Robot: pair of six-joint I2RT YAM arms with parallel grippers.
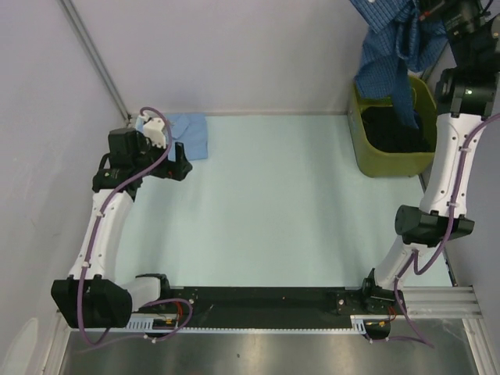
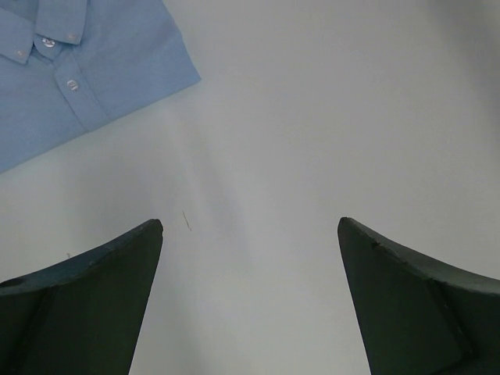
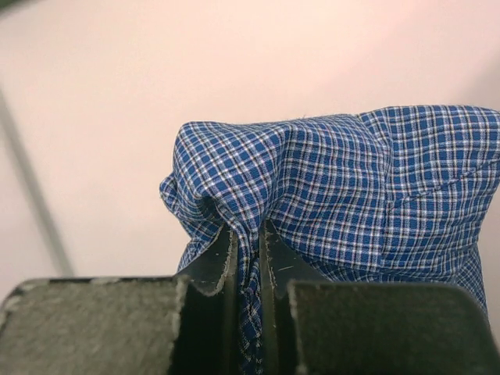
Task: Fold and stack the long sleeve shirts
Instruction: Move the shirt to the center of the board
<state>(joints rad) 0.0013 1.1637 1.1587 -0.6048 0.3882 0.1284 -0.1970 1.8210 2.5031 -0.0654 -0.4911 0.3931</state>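
The right arm is raised at the far right corner, and from above its claw is mostly cut off by the picture's upper edge. The wrist view settles it: the two dark fingers are pressed together on a bunched fold of the medium blue, fine-checked cloth shirt. The shirt hangs in a crumpled length over the olive-green plastic bin. Its top runs out of the picture, so no collar or sleeves can be made out. Its lower end dangles in front of something dark inside the bin; I cannot tell what that dark mass is, or whether the cloth touches it.

The plain pale blue button-up shirt lies folded flat on the pale greenish surface, at the far left near the wall. The left arm's wrist covers its left part from above. The left wrist view catches only one corner of it, with collar tip and white buttons, the rest cut off.

The left claw stands wide apart over bare surface just beside that shirt, holding nothing.
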